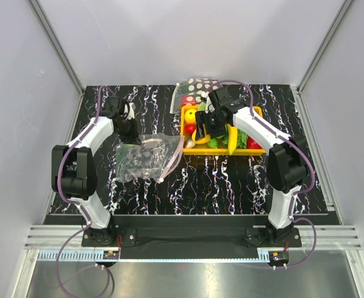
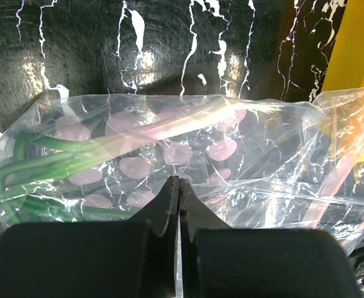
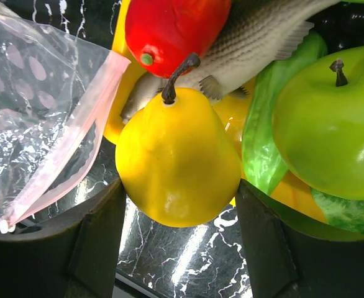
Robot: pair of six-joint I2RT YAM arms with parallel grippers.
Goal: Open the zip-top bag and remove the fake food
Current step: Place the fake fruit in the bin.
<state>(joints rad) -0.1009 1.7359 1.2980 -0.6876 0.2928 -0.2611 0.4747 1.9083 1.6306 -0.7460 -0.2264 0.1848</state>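
Right end effector (image 3: 179, 200) grasps yellow pear (image 3: 172, 155); left end effector (image 2: 179, 187) clenched at zip-top bag (image 2: 188, 133).

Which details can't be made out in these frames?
Left wrist view: whether the shut left gripper pinches the bag; its own fingertips cover the contact.
Same view: what the green thing inside is; crinkled film blurs it.
Right wrist view: whether the pear between the right gripper's fingers rests on anything; it hides its underside.
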